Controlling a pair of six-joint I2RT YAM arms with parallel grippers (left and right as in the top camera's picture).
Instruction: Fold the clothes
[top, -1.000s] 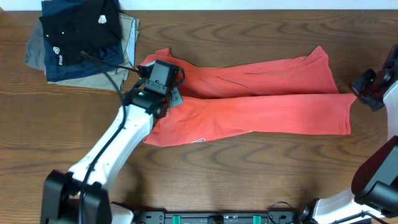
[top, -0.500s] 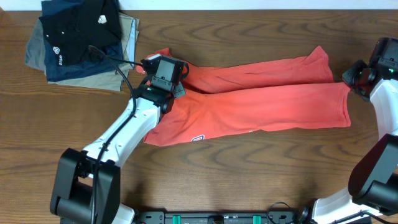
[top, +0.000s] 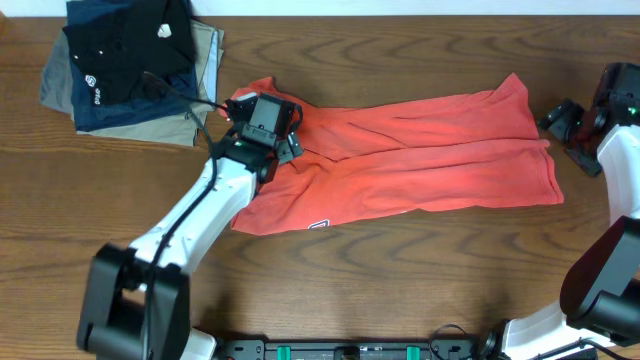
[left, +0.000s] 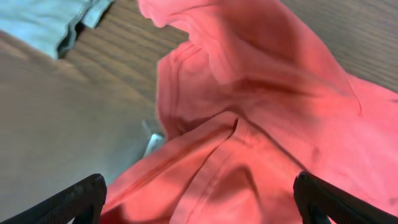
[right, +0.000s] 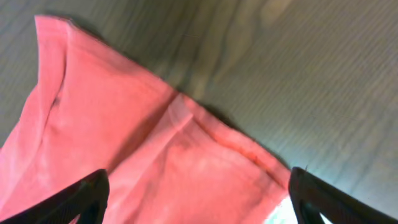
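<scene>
So the coral-red T-shirt is laid across the middle of the bench. It's stretched long from left to right and folded over itself, with a crease seen running along its length. A scrap of print is shown at the near edge, left of centre.

The left gripper is parked over the shirt's left end, right where the fabric is bunched up. In the left wrist view its jaws are seen wide apart, with red cloth and a seam filling the space below them, and nothing is pinched. A small pale tag is spotted at the shirt's edge there.

The right gripper is held just off the shirt's far right corner. Its jaws are spread apart too. In the right wrist view the hemmed corner of the shirt is framed between them, not gripped.

Far left, a stack of folded garments is piled up, with black on top, navy under it and khaki at the bottom. It's close to the shirt's left end but kept apart from it. The left arm's black cable is draped across the stack's near right corner.
</scene>
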